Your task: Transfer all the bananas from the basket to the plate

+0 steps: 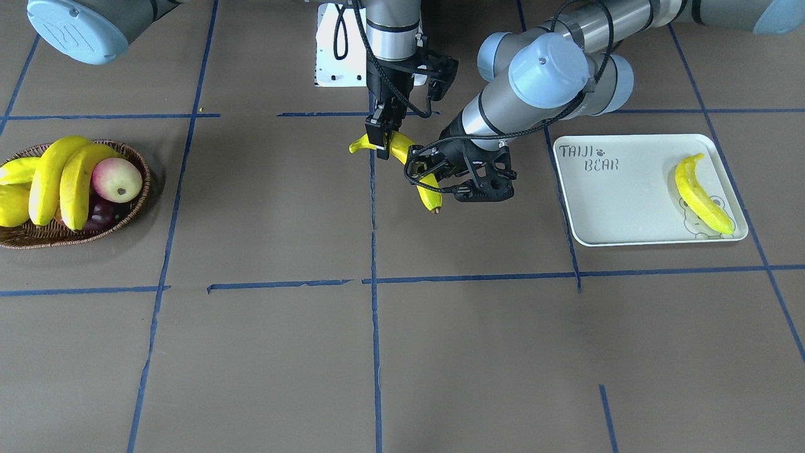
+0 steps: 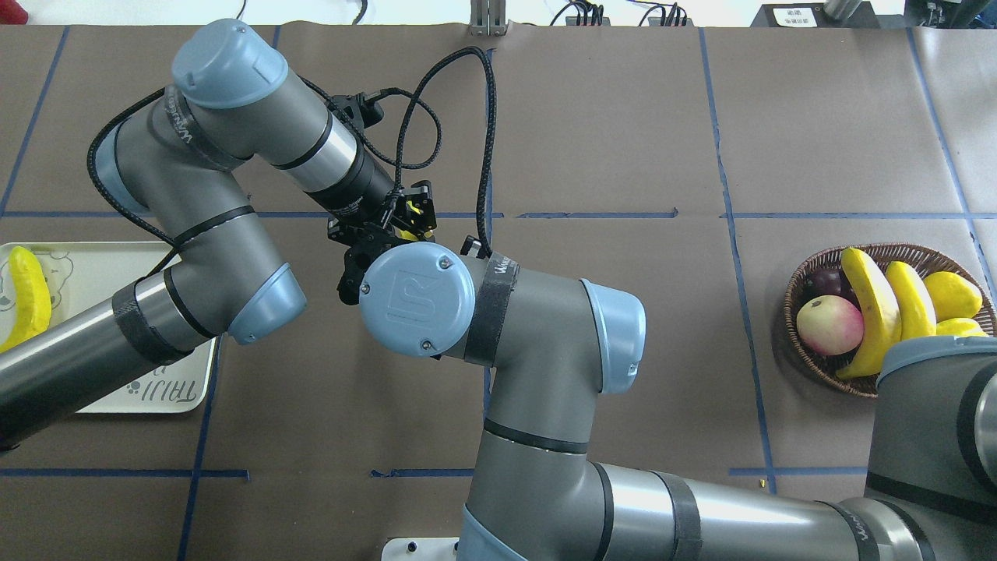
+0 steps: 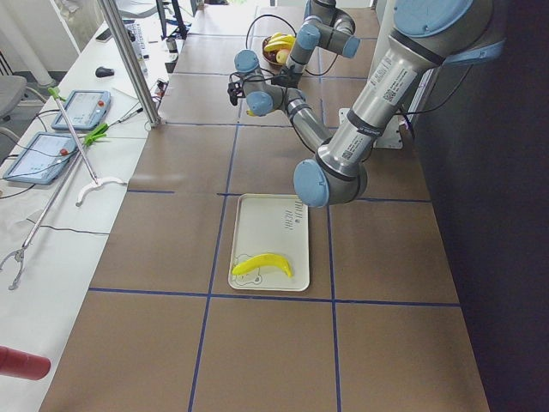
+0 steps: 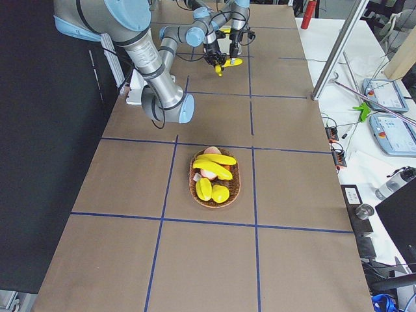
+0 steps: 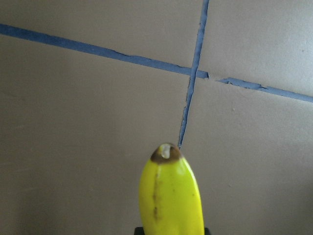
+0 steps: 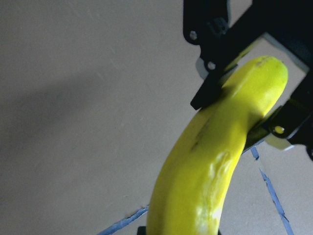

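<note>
One banana (image 1: 430,192) hangs above the middle of the table, held from both ends. My right gripper (image 1: 385,139) is shut on its upper part. My left gripper (image 1: 422,171) is shut on its lower part; in the right wrist view its black fingers (image 6: 209,85) press both sides of the banana (image 6: 215,147). The left wrist view shows the banana's dark tip (image 5: 165,152). Another banana (image 1: 701,195) lies on the white plate (image 1: 629,195). Two bananas (image 1: 47,176) (image 1: 78,182) lie in the wicker basket (image 1: 135,207).
The basket also holds a red-green apple (image 1: 117,179), plump yellow mango-like fruits (image 1: 12,204) and a dark purple fruit (image 1: 100,217). The robot's white base plate (image 1: 333,50) is behind the grippers. Blue tape lines cross the brown table.
</note>
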Action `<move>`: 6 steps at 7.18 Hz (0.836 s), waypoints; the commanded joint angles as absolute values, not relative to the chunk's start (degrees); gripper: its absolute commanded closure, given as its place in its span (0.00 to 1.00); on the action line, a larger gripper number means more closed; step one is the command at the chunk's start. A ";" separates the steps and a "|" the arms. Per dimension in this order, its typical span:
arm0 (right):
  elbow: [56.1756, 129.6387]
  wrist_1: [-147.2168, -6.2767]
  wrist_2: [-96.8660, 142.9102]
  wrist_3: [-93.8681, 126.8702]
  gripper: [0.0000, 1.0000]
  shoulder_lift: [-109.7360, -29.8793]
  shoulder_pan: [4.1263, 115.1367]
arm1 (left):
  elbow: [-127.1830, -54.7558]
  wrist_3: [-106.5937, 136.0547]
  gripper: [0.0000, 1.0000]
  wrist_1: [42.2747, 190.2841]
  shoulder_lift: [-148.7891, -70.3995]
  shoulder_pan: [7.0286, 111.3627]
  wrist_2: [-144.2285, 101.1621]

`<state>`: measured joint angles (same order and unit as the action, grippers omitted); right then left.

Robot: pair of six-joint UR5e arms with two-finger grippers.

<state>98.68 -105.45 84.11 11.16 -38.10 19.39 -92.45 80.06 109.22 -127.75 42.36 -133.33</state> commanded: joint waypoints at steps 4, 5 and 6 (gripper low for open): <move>99.92 -105.29 84.46 11.34 0.01 -38.23 19.34 | -92.55 79.98 1.00 108.11 -127.44 42.45 -132.89; 101.24 -105.47 84.72 11.34 0.01 -38.58 19.42 | -92.55 79.98 1.00 108.11 -127.44 42.63 -132.80; 102.38 -105.73 85.16 11.34 0.01 -38.67 19.60 | -92.46 79.55 1.00 108.11 -126.57 42.89 -132.80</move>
